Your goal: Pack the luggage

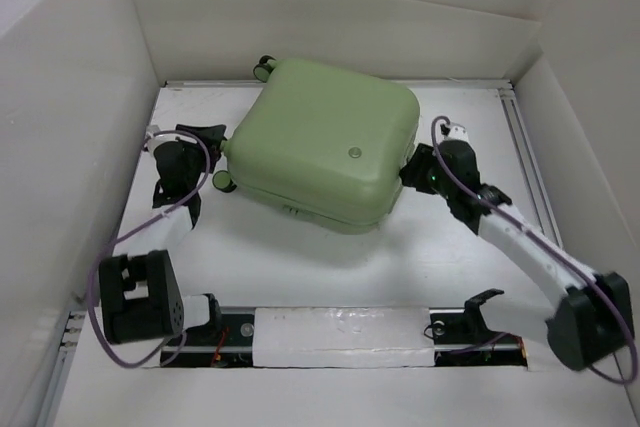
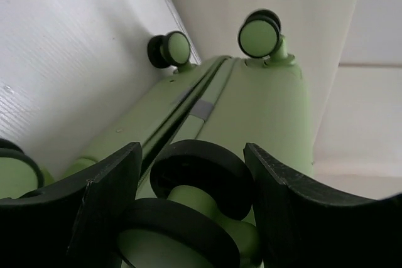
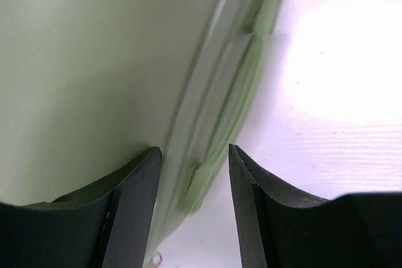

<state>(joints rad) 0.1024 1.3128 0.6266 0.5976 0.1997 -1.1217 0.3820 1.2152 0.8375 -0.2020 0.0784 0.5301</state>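
The luggage (image 1: 325, 142) lay flat on the tabletop (image 1: 300, 277), in the far middle part, between the two arms, with one broad shell face up. Both shells were together, so the closing looked already done. What was inside could not be seen, and whether the seam was fully fastened I could not tell. In my judgement the task was near its end, and what remained was perhaps to secure the case or to stand it up.

The wheels (image 1: 225, 182) were on its left side, so the bottom end pointed to the left. Its long axis (the case is almost square, so this is only slight) ran from left to right across the tabletop, with the right end a little nearer to the arm bases.

The left gripper (image 2: 191, 155) was at the wheel end, with its fingers (image 2: 107, 199) close on both sides of one wheel (image 2: 201, 180); whether they pressed it I could not tell. The right gripper (image 3: 193, 155) was at the opposite edge, its fingers (image 3: 135, 199) parted across the seam and the end of the side handle (image 3: 235, 105), grasping nothing.
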